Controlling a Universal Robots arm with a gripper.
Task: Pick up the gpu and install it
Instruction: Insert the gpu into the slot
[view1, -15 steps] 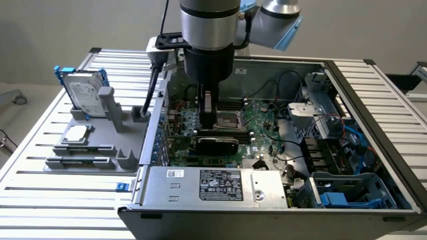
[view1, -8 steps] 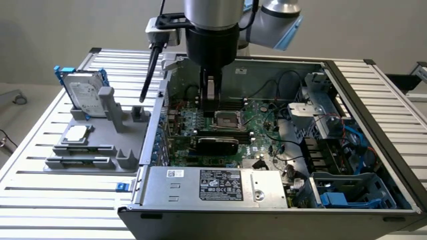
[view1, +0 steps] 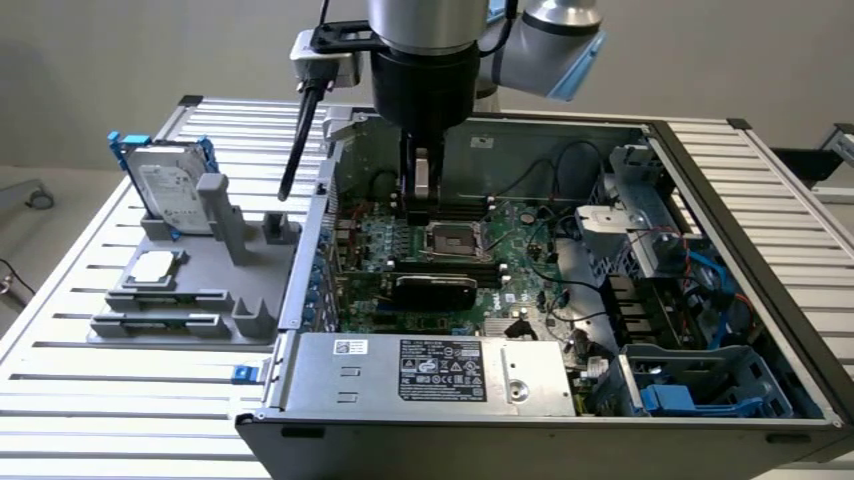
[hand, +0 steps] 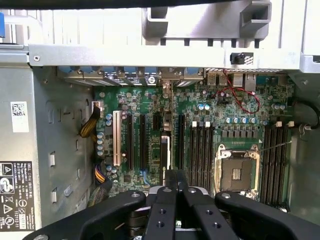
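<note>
The gpu (view1: 434, 287) stands on edge among the expansion slots of the motherboard (view1: 514, 240), its black cover facing the power supply. In the wrist view the gpu (hand: 165, 150) appears edge-on as a thin dark strip between the slots. My gripper (view1: 420, 220) hangs inside the open case, a short way above the board and apart from the card. In the wrist view my gripper (hand: 173, 174) has its fingertips pressed together, shut, with nothing visible between them, right over the card's near end.
The power supply (view1: 427, 370) lies beside the slots, and the empty CPU socket (view1: 454, 240) and memory slots (hand: 200, 150) lie on the other side. A grey fixture (view1: 187, 300) outside the case holds the blue-framed hard drive (view1: 171, 185). Cables and a drive cage (view1: 707, 390) fill the exterior view's right.
</note>
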